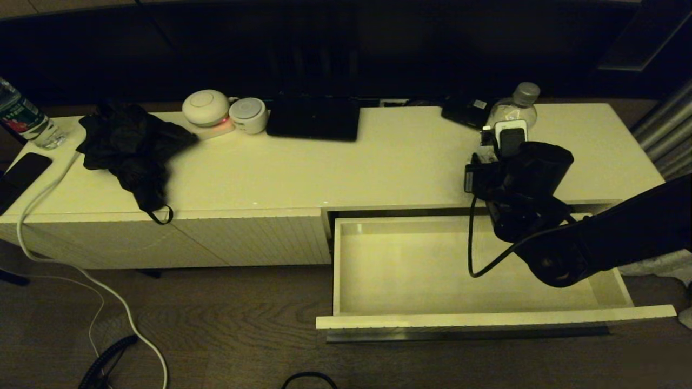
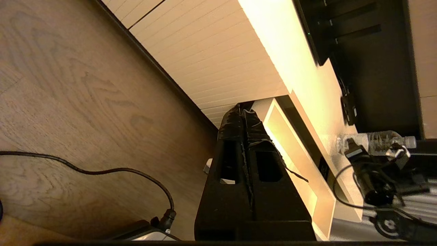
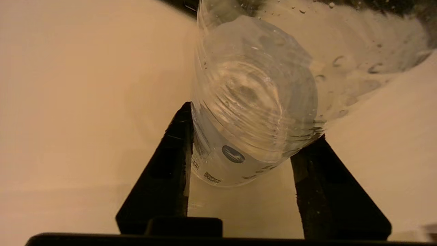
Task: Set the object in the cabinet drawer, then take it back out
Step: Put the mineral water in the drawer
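The small clear water bottle (image 1: 516, 111) with a grey cap stands upright at the back right of the cream cabinet top (image 1: 378, 162). My right gripper (image 1: 503, 141) reaches in from the front. In the right wrist view its fingers (image 3: 170, 164) press both sides of the bottle (image 3: 252, 102) low on its labelled part, so the right gripper (image 3: 252, 123) is shut on it. The cabinet drawer (image 1: 486, 320) below is pulled out, and its pale interior holds nothing. My left gripper (image 2: 240, 109) hangs shut and empty beside the drawer (image 2: 300, 177), above the wooden floor.
A black crumpled cloth (image 1: 130, 148), two white round devices (image 1: 205, 107), a flat black device (image 1: 313, 119) and a small black item (image 1: 465, 111) lie on the cabinet top. A green-labelled bottle (image 1: 24, 119) stands far left. A white cable (image 1: 81, 270) trails to the floor.
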`<state>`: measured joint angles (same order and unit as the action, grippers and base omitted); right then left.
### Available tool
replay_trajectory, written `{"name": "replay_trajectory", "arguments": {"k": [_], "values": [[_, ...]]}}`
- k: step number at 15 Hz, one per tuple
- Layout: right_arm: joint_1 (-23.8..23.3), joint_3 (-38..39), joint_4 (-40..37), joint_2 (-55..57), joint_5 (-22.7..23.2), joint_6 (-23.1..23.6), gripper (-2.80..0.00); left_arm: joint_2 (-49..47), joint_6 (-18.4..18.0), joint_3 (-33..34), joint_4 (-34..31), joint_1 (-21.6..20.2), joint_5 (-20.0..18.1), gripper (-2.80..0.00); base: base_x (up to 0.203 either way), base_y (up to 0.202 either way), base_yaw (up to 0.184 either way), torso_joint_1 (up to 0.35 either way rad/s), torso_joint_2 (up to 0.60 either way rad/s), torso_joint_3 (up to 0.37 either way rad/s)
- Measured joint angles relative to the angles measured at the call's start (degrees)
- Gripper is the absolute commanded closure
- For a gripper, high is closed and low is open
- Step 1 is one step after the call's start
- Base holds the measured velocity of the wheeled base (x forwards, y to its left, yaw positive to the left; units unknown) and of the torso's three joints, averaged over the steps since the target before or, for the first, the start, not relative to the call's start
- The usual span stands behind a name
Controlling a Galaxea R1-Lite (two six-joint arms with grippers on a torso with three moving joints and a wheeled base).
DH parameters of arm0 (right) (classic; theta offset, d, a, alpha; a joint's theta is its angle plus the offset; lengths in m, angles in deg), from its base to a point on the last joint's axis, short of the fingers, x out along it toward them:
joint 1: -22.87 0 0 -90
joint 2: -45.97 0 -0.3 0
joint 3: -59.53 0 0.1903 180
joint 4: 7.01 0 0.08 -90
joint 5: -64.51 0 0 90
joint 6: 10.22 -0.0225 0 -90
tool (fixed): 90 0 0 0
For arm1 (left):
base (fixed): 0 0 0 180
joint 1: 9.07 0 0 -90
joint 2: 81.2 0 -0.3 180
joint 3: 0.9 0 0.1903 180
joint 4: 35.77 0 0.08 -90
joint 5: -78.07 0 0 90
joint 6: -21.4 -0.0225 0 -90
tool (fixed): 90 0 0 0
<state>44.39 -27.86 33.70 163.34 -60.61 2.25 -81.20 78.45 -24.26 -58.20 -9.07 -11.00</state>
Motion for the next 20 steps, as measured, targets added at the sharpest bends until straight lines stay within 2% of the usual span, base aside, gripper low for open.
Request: {"name": "replay_trajectory", "arguments": {"k": [4,7,9,11,13,15,20], "values": [[1.0,5.4,-5.7,-7.5,2.5,5.7,0.00,0.0,0.0,0.0,0.0,0.0,0.0,0.00,0.000,0.000,0.000,0.000,0.00,0.000],[2.0,11.0,-14.5,-15.7,7.9,9.9,0.00,0.0,0.0,0.0,0.0,0.0,0.0,0.00,0.000,0.000,0.000,0.000,0.00,0.000],[2.6,14.2,-21.8,-21.3,11.8,14.2,0.00,0.0,0.0,0.0,0.0,0.0,0.0,0.00,0.000,0.000,0.000,0.000,0.00,0.000],[3.2,17.1,-29.5,-26.4,16.0,21.1,0.00,0.0,0.0,0.0,0.0,0.0,0.0,0.00,0.000,0.000,0.000,0.000,0.00,0.000],[4.3,20.1,-33.5,-29.4,17.7,28.8,0.00,0.0,0.0,0.0,0.0,0.0,0.0,0.00,0.000,0.000,0.000,0.000,0.00,0.000],[5.1,23.1,-34.0,-31.0,18.3,35.5,0.00,0.0,0.0,0.0,0.0,0.0,0.0,0.00,0.000,0.000,0.000,0.000,0.00,0.000],[5.0,28.6,-34.1,-31.5,23.6,51.2,0.00,0.0,0.0,0.0,0.0,0.0,0.0,0.00,0.000,0.000,0.000,0.000,0.00,0.000]]}}
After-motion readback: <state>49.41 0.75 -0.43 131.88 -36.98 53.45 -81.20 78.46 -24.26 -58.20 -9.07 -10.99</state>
